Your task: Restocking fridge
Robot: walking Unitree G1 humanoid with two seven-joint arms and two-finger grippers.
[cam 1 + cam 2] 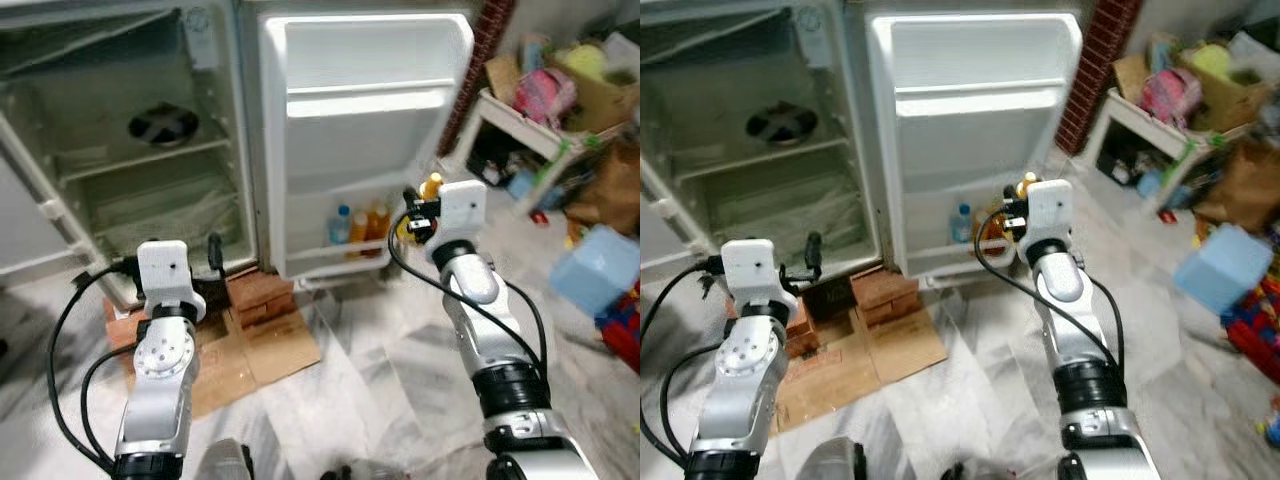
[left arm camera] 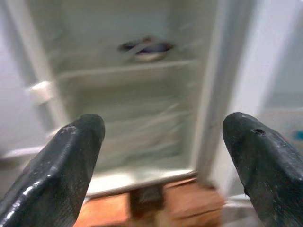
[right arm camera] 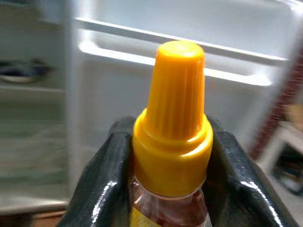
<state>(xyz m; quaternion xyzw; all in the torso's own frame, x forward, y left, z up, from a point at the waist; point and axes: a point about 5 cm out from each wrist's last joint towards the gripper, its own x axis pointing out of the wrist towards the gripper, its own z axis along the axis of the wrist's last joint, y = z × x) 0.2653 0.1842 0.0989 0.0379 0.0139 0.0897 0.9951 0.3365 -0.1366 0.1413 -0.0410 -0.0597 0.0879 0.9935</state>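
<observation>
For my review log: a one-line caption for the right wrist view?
Right gripper clamps a yellow-capped bottle before the open fridge door.

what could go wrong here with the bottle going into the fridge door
1. The right gripper grips the bottle just below its yellow cap, so the bottle might swing or slip.
2. The bottom door shelf already holds bottles; the new one may knock them over.
3. The open door could swing if bumped.

A dish (image 1: pixel 162 124) sat on the fridge's (image 1: pixel 120 150) upper shelf. Bottles (image 1: pixel 358 226) stood in the open door's (image 1: pixel 365 120) bottom rack, right of it.
</observation>
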